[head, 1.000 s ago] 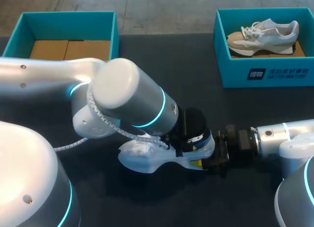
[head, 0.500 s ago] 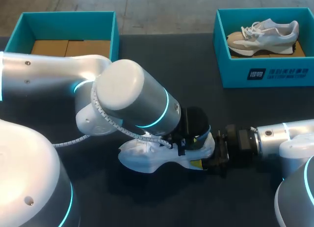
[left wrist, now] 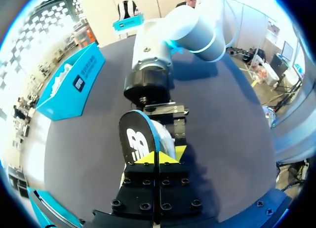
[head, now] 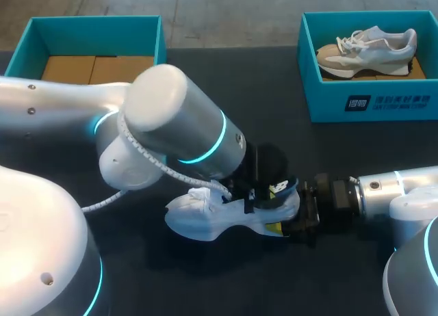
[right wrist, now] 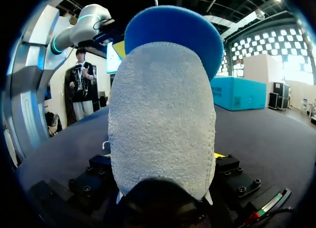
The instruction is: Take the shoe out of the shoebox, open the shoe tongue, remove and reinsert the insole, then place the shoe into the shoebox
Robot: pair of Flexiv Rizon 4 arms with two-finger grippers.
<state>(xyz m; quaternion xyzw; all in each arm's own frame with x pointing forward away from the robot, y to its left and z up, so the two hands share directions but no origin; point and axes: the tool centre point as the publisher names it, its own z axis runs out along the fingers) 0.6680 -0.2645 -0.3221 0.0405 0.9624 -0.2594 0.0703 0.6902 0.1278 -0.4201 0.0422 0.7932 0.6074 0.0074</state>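
- Our white shoe [head: 205, 219] stands upright on the dark tabletop [head: 226, 97], in front of the middle, with its toe toward our left and its heel toward our right.
- Our right end effector [head: 291, 219] comes in low from the right and grips the heel, one finger on each side. In the right wrist view the heel fills the space between the fingers.
- Our left arm reaches past the middle and down to the shoe's opening.
- Our left end effector [left wrist: 158, 158] is at its narrowest, the yellow tips pinched together on the edge of the insole [left wrist: 136, 139].
- The insole is black with a blue underside and a white mark. Its heel end stands up out of the shoe, just ahead of the left tips; we cannot see how much remains inside.
- The left shoebox [head: 89, 27] sits at the far left of the tabletop, showing only a cardboard [head: 96, 68] floor.
- The right shoebox [head: 369, 100] sits at the far right, well apart from our arms, with a second shoe [head: 369, 48] lying inside it.
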